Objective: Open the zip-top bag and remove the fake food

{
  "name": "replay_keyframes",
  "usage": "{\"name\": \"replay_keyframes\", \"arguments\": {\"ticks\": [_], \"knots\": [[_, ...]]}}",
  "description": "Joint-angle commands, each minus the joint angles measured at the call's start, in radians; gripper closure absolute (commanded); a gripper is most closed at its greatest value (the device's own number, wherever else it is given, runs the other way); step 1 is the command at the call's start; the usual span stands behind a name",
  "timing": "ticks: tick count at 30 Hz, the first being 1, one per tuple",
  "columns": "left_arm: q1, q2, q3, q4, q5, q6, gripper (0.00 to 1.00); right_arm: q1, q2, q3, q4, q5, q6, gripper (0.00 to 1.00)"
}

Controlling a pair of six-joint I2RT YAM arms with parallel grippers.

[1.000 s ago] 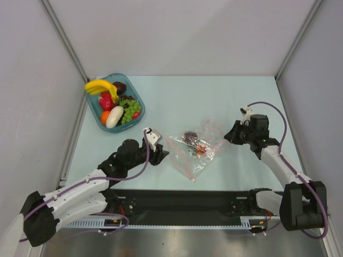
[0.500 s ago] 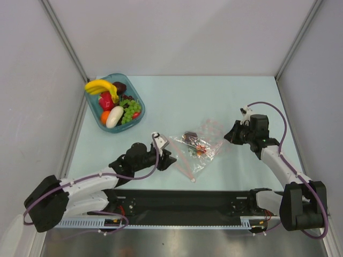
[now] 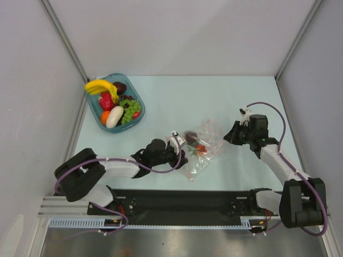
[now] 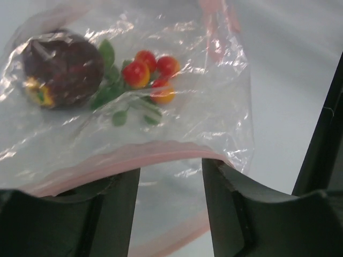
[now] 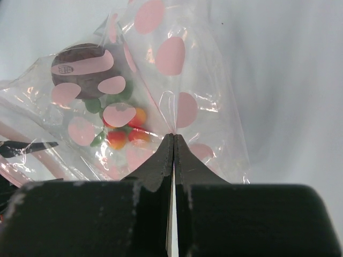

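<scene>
the zip-top bag [image 3: 199, 145] lies mid-bench, a little right of centre. the fake food [image 5: 80, 69] is inside it: a dark purple piece [image 4: 61, 67] and small red-orange berries [image 4: 150, 75]. my left jaws stand apart, with the pink zip strip [image 4: 161, 152] crossing the gap at their tips. my right jaws are pressed together on a fold of film at the bag's right edge. my left arm [image 3: 120, 167] lies low along the near side, and my right arm [image 3: 277, 158] bends in from the right.

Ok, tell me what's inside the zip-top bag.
Through the clear zip-top bag show a dark purple piece with a yellow patch and a cluster of small red-orange berries on green leaves. Whether anything lies beneath them cannot be seen.
</scene>
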Motion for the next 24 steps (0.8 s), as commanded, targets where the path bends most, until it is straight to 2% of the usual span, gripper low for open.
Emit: {"name": "replay_keyframes", "arguments": {"ticks": [1, 8, 12, 19, 24], "knots": [[-0.042, 0.088, 0.085, 0.111, -0.027, 0.048, 0.44, -0.003, 0.016, 0.006, 0.015, -0.01, -0.006, 1.0], [-0.066, 0.226, 0.172, 0.171, -0.112, 0.075, 0.36, -0.003, 0.025, 0.008, 0.01, -0.013, -0.009, 1.0], [-0.07, 0.239, 0.197, 0.13, -0.179, 0.077, 0.38, -0.002, 0.026, 0.008, 0.007, -0.01, -0.011, 1.0], [-0.093, 0.207, 0.151, 0.05, -0.326, 0.074, 0.41, -0.002, 0.032, 0.009, 0.012, -0.015, -0.009, 1.0], [-0.107, 0.2, 0.141, 0.018, -0.363, 0.068, 0.41, 0.0, 0.029, 0.011, 0.013, -0.019, -0.009, 1.0]]}}
